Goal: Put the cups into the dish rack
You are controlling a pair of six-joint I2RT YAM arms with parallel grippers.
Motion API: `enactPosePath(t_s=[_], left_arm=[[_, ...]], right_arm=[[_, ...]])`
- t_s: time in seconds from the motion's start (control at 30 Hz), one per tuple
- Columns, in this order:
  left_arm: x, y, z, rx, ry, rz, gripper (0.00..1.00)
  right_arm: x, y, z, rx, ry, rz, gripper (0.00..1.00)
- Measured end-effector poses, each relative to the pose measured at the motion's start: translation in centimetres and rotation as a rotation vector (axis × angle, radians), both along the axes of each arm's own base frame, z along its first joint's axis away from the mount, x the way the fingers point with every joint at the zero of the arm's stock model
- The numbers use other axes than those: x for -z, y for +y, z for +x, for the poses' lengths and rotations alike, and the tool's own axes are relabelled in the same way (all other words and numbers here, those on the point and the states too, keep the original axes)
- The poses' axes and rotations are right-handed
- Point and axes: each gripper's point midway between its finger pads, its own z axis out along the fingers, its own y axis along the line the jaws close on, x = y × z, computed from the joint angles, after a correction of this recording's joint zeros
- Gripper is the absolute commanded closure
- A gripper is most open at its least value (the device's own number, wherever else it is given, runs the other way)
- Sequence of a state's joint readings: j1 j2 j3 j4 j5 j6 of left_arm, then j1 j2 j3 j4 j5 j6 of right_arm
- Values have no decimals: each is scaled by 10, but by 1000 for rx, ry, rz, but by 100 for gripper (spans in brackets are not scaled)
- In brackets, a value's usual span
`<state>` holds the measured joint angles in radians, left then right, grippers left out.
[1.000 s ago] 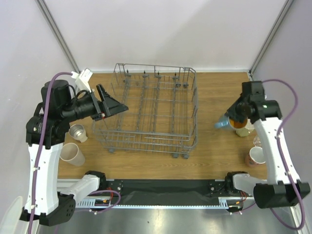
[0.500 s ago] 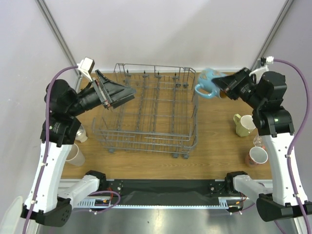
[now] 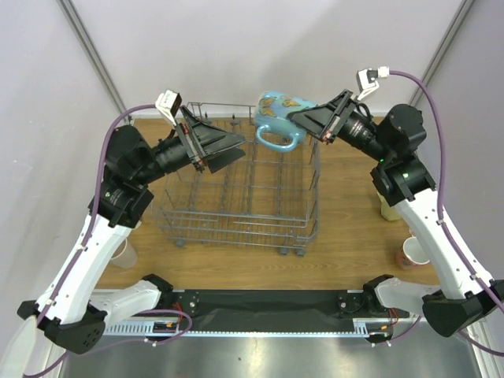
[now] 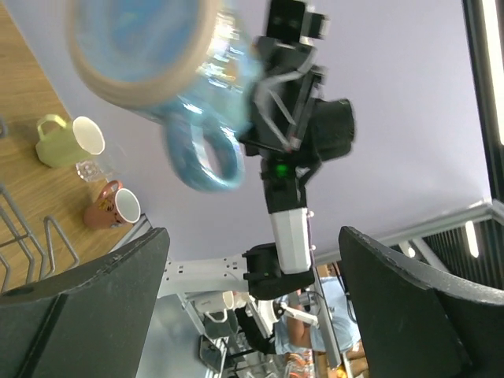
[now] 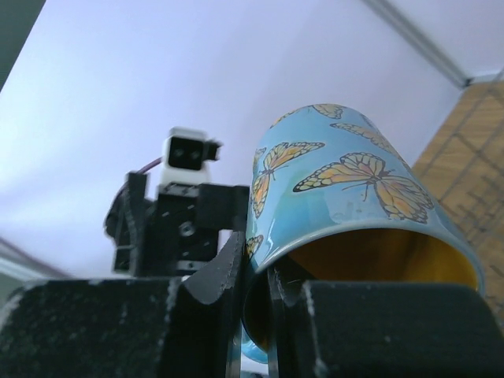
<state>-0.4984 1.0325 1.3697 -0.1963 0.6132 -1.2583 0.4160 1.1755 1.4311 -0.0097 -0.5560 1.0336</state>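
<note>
Wood tabletop, plain white walls, nothing fancy. Right gripper [image 3: 315, 124] is clamped on the rim of the blue butterfly mug [image 3: 277, 118], one finger inside the orange interior. The mug is tipped on its side, handle sticking out sideways, up over the far edge of the dish rack [image 3: 236, 224]. Left gripper [image 3: 232, 148] hangs opposite it, jaws spread wide, holding nothing. Progress-wise, I can't spot a single cup in the rack, so this looks like the first one going in. Pale yellow mug [image 3: 387, 206] and pink mug [image 3: 413, 252] sit on the table well below and behind the right gripper, so plenty left.
</note>
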Motion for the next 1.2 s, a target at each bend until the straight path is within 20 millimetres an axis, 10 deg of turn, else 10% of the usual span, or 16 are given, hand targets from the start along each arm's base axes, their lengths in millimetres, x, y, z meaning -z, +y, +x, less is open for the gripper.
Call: enactPosePath(t_s=[0.43,0.63,0.83,1.2], left_arm=[[24,-30,10,16,120,-8,19],[26,-37,13,22,138,-14,45],[25,-37,14,16,131,-20,31],[27,-38,16,14,137,-22,47]], right_arm=[[-19,37,-33,-153,-80,63,100],[-11,46,-28,-172,-60,54,100],[-12,50,-31,-185,-62,57,100],[-11,60,-38,-207,-60,61,100]])
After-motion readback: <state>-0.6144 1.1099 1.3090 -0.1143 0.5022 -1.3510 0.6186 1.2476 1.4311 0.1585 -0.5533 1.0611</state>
